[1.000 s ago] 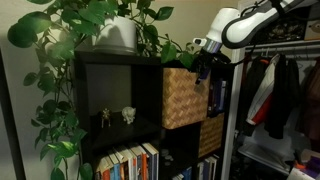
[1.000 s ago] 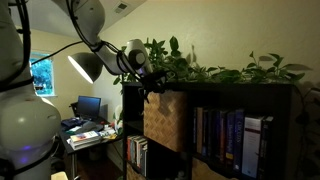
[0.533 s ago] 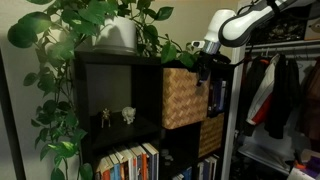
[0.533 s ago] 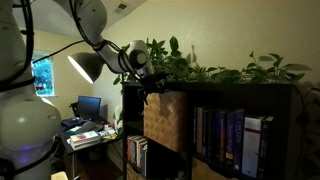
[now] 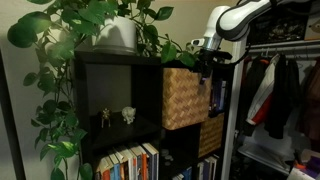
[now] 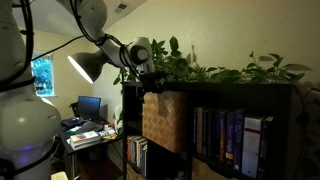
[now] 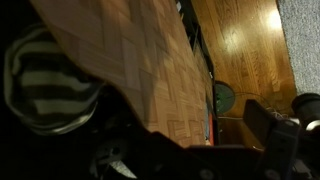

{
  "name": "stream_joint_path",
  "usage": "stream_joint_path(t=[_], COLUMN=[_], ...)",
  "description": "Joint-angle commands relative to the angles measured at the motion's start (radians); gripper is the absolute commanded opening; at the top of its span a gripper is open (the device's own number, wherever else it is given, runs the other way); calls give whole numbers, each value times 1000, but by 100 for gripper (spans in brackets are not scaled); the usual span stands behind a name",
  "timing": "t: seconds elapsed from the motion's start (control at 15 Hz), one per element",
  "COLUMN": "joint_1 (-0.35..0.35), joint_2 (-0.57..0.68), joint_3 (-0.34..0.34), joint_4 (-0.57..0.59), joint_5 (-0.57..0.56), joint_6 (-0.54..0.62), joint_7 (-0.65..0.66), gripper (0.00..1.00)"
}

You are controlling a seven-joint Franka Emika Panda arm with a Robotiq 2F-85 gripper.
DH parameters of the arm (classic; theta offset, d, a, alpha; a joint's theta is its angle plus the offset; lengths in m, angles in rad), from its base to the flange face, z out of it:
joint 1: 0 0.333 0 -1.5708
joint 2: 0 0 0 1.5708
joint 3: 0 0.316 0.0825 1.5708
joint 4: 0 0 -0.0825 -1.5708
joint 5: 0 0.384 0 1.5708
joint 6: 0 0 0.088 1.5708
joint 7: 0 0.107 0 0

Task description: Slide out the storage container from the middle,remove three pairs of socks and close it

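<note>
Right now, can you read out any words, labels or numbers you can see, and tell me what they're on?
No text can be read.
The book spines carry print, but it is too small and blurred to read.
The wicker storage container shows no label.

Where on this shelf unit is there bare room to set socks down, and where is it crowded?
Free: the open cubby's floor right of the two figurines, beside the storage container. Crowded: the top, under the plant pot and leaves; the lower cubby, packed with books.
</note>
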State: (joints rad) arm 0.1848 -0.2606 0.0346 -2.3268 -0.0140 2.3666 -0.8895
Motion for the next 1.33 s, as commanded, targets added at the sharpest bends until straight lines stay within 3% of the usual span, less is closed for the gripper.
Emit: stream_joint_path(t=[0.0,0.53,1.0,1.27], joint_1=[19,11,-14,-24], joint_2=[-57,-96,-81,-80], joint_3=[-7,-6,16,25], joint_4=[-22,-35,3,55], joint_5=[58,64,9,-17], joint_6=[-93,-162,-75,-89], joint_7=[-49,-64,61,185], gripper=[100,100,100,100])
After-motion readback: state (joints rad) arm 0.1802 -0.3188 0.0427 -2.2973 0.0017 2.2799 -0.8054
